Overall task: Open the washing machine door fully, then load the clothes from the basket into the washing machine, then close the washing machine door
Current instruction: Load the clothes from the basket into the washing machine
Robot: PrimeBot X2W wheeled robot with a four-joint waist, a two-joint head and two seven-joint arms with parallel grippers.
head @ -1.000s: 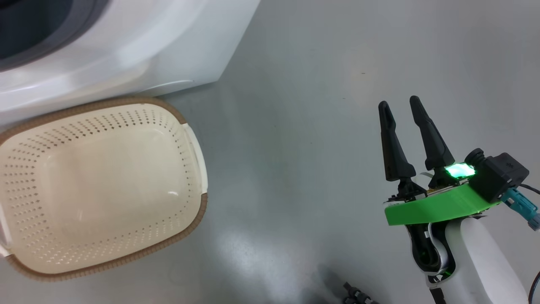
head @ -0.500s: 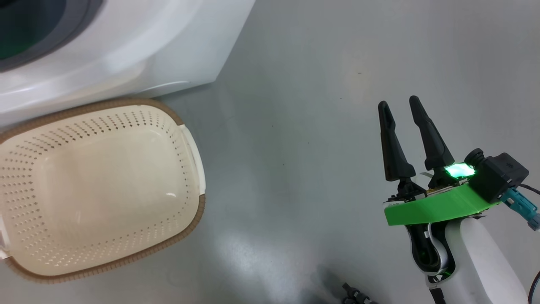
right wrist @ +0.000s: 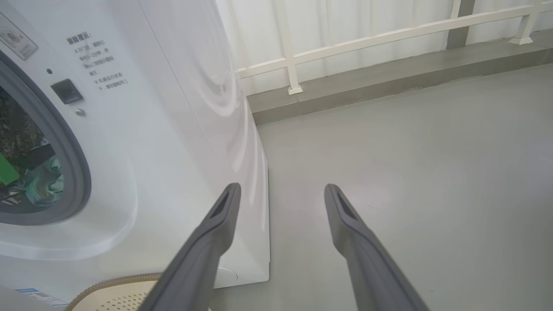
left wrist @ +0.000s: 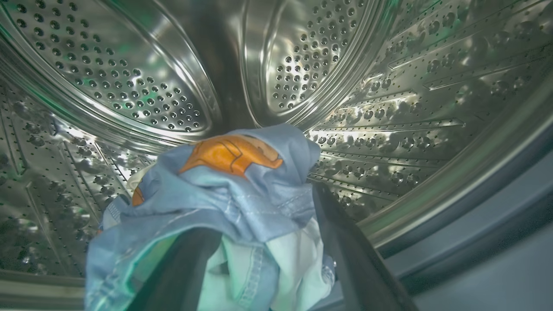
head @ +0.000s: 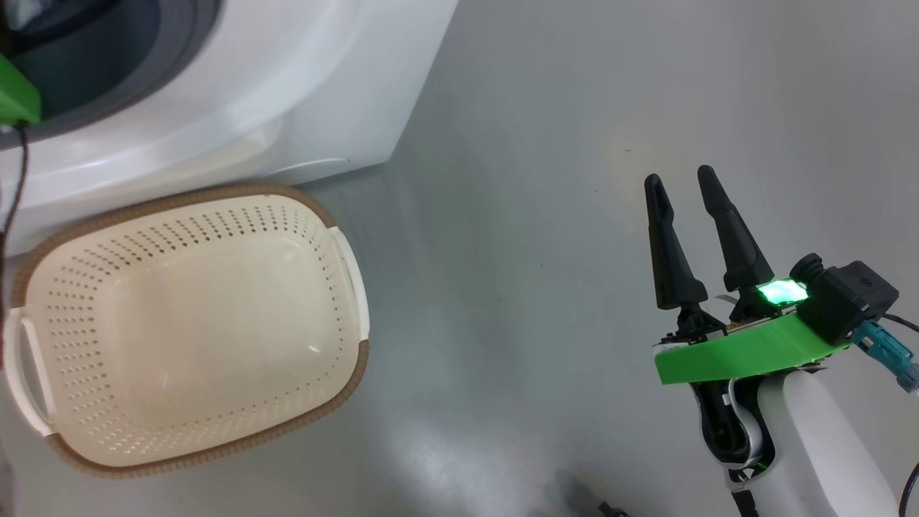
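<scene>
Down inside the drum (left wrist: 129, 77) of the washing machine (head: 215, 93), your left gripper (left wrist: 259, 216) had its two fingers spread wide at about 6 o'clock in the left wrist view. The light blue garment (left wrist: 207, 194) with the orange print was slumped over and between them. To me it looked let go rather than pinched, and its near end hung back over the drum's rim at the grey gasket (right wrist: 73, 172).

Over at 8 o'clock in the head view, the basket (head: 215, 190) sat just in front of the washer with nothing in it, so I'd call the loading basically done. There was some pale cloth (left wrist: 298, 259) under the blue one, but I couldn't tell if that was the second garment or just the lining.

Your right gripper (head: 678, 179) hung at 4 o'clock over bare floor (head: 517, 215), fingers apart, holding nothing, well away from everything.

What I reckon was left: back the left arm out without snagging the fabric, check nothing trails over the gasket, then swing the door shut — the mouth was plainly open in the right wrist view.
</scene>
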